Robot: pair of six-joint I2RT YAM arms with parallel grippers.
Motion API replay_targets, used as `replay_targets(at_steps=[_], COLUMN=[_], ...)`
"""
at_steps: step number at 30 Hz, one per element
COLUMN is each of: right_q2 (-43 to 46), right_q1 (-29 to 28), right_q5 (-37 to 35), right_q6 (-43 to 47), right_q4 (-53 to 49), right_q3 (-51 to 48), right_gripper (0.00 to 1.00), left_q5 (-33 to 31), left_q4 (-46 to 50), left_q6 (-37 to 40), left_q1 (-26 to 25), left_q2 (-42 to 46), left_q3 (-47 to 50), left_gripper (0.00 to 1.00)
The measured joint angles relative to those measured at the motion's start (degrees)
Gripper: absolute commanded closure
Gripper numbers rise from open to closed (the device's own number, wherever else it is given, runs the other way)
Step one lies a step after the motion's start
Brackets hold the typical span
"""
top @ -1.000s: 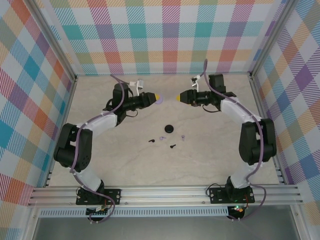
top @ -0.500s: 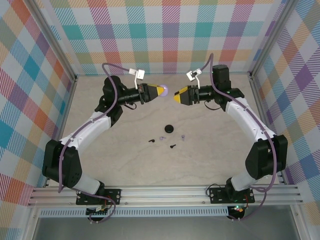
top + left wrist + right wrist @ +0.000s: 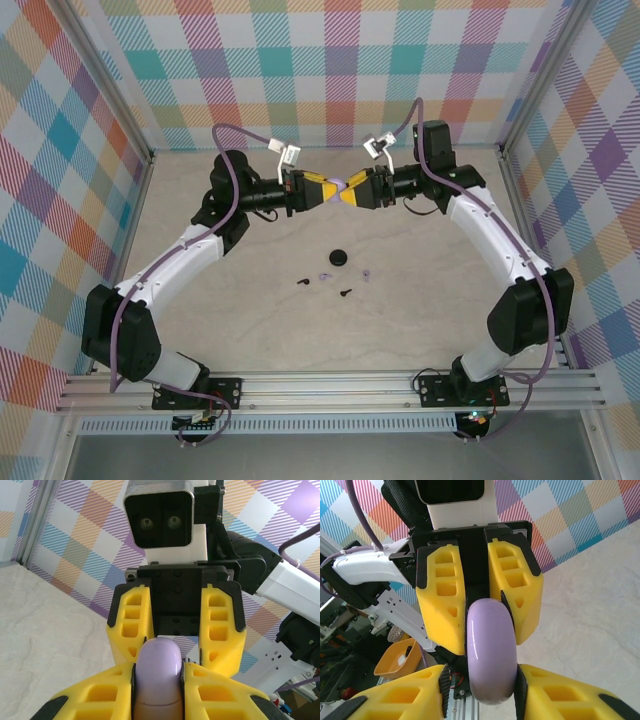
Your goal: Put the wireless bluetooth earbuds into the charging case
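Left hand (image 3: 329, 189) is clamped on the lilac case (image 3: 338, 185). Right hand (image 3: 348, 190) flanks its other end, grip unclear. Earbuds (image 3: 324, 276) lie nearer, on the worktop (image 3: 250, 320).

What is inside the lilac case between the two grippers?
The lilac case is closed, so its inside is covered. Two black earbuds and two lilac earbuds lie on the table.
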State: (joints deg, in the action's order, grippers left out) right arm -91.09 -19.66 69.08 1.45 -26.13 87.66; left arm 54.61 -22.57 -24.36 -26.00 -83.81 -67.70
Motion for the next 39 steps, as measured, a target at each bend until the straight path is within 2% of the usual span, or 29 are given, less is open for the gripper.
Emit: replay_targets(at_steps=[8, 15, 18, 19, 21, 25, 29, 33, 39], right_q2=[-0.37, -0.37, -0.37, -0.37, -0.37, -0.37, -0.13, 0.57, 1.53], right_q1=[-0.22, -0.31, -0.33, -0.31, -0.28, -0.33, -0.20, 0.37, 0.83], right_q5=[0.17, 0.26, 0.09, -0.02, -0.44, -2.64, -4.24, -5.46, -5.38], right_q6=[1.22, 1.62, 1.79, 1.95, 2.03, 1.53, 0.50, -0.15, -0.55], right_q4=[-2.32, -2.95, -3.41, -3.56, -3.52, -2.95, -1.03, -0.07, 0.35], right_q3=[0.85, 1.03, 1.07, 1.07, 1.07, 1.05, 0.59, -0.37, -0.79], right_gripper=[0.69, 0.67, 0.73, 0.75, 0.81, 0.84, 0.84, 0.83, 0.82], left_q5=[0.76, 0.83, 0.83, 0.83, 0.74, -0.17, -0.70, -0.92, -0.42], left_q4=[0.13, 0.85, 1.60, 1.68, 1.90, 3.43, 5.49, 6.58, 7.63], left_q6=[0.26, 0.87, 1.33, 1.49, 1.68, 2.45, 3.34, 3.65, 4.17], left_q1=[-0.37, -0.61, -0.72, -0.76, -0.74, -0.83, -1.03, -1.03, -1.03], left_q2=[0.00, 0.00, 0.00, 0.00, 0.00, 0.00, 0.00, 0.02, 0.09], left_q3=[-0.17, -0.52, -0.76, -0.79, -0.81, -0.83, -0.87, -0.87, -0.90], left_gripper=[0.86, 0.84, 0.82, 0.80, 0.68, 0.48, 0.41, 0.40, 0.50])
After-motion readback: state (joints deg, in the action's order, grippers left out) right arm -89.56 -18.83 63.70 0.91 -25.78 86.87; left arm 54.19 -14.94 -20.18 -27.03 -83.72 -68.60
